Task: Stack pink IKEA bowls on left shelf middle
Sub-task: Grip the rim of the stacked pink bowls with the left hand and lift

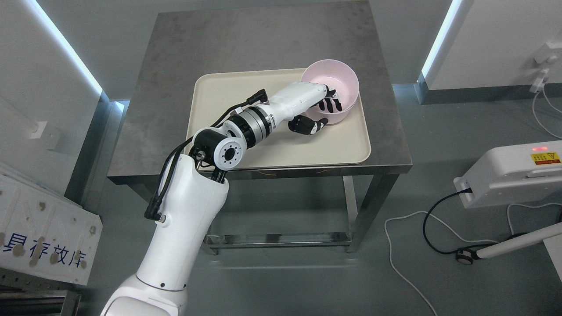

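Note:
A pink bowl sits at the far right corner of a cream tray on a grey metal table. My left arm reaches in from the lower left across the tray. My left hand is at the bowl's near wall. Its black fingers hook over the rim into the bowl, and the thumb presses from outside, so the hand is shut on the wall. I see only one bowl. No shelf is in view, and neither is my right arm.
The table has a lower metal rail between its legs. A white device with a red light stands on the floor at the right, with cables trailing from it. A white board with blue characters leans at the lower left.

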Robot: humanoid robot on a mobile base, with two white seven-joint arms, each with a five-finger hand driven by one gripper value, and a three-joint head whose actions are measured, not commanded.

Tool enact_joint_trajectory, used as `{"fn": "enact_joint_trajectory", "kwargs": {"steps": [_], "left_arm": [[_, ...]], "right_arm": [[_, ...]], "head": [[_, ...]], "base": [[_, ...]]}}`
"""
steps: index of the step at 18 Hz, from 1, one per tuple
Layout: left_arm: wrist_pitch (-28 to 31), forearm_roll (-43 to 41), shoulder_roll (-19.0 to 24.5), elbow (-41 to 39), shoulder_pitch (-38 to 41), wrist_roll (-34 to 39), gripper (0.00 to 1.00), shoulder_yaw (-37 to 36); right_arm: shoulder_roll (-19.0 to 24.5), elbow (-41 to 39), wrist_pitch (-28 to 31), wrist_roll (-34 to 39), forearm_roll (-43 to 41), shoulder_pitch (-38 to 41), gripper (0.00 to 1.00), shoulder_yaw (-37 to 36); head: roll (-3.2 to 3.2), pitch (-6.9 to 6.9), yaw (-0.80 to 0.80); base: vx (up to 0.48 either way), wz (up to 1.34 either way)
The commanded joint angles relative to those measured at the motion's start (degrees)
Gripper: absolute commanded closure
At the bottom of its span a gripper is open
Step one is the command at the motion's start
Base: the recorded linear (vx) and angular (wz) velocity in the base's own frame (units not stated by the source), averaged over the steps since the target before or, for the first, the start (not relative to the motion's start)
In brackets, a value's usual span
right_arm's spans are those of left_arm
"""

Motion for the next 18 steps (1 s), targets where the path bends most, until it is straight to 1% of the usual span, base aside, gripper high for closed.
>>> {"fn": "enact_joint_trajectory", "kwargs": {"steps": [1, 4, 6, 9, 10, 12, 18], "left_arm": [[-7.1, 0.2, 1.0, 0.2, 0.1, -0.1, 1.00, 5.8], [-10.5, 0.6, 1.0, 0.2, 0.2, 0.1, 1.00, 9.0], [-14.7, 1.9, 1.0, 0.0, 0.3, 0.4, 1.00, 11.9], [-20.6, 6.1, 1.0, -0.8, 0.9, 0.3, 1.00, 16.1], [-23.5, 7.3, 1.0, -0.9, 1.4, 0.1, 0.99, 17.7], [-26.4, 8.7, 1.0, -1.2, 2.1, 0.0, 0.99, 19.1], [-27.2, 10.9, 1.0, -3.5, 2.9, 0.0, 0.99, 19.9]], "right_arm": [[-1.0, -1.0, 0.0, 0.0, -0.1, 0.0, 0.00, -0.3], [-1.0, -1.0, 0.0, 0.0, -0.1, 0.0, 0.00, -0.3], [-1.0, -1.0, 0.0, 0.0, -0.1, 0.0, 0.00, -0.3], [-1.0, -1.0, 0.0, 0.0, -0.1, 0.0, 0.00, -0.3], [-1.0, -1.0, 0.0, 0.0, -0.1, 0.0, 0.00, -0.3], [-1.0, -1.0, 0.0, 0.0, -0.1, 0.0, 0.00, -0.3], [-1.0, -1.0, 0.0, 0.0, -0.1, 0.0, 0.00, -0.3]], "head": [[0.00, 0.00, 0.00], [0.00, 0.00, 0.00], [0.00, 0.00, 0.00], [0.00, 0.00, 0.00], [0.00, 0.00, 0.00], [0.00, 0.00, 0.00], [0.00, 0.00, 0.00]], "base": [[0.000, 0.00], [0.000, 0.00], [0.000, 0.00], [0.000, 0.00], [0.000, 0.00], [0.000, -0.01], [-0.005, 0.00]]}}
